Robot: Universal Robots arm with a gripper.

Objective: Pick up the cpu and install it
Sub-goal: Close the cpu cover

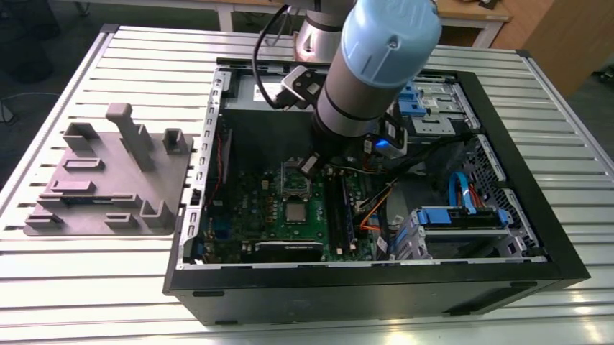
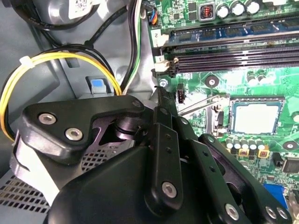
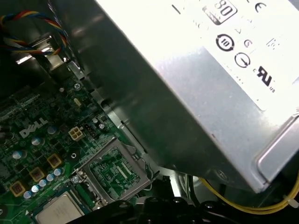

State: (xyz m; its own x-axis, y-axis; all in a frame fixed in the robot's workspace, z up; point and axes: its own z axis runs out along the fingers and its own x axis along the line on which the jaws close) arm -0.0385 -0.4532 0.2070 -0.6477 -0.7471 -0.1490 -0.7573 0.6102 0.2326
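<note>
- You are looking at the open computer case (image 1: 384,287) lying on its side on the slatted tabletop (image 1: 115,287), nearest the exterior view
- You are seeing the green motherboard (image 1: 287,223) lying flat inside the case, with the cpu (image 1: 295,211) sitting in the middle of it, silver top facing up
- In the second wrist view the cpu (image 2: 256,117) is lying flat within its socket frame (image 2: 254,100), just beside the long black memory slots (image 2: 233,58); in the first wrist view its pale top (image 3: 58,212) is showing next to the raised socket cover (image 3: 114,170)
- The gripper (image 2: 161,95) is hanging inside the case just off the cpu, not touching it; its fingers are pressed together
- The arm (image 1: 374,65) is reaching down into the case from the far side
- The grey plate (image 1: 106,180) with upright blocks is resting on the tabletop at the exterior view's left, well apart from the cpu
</note>
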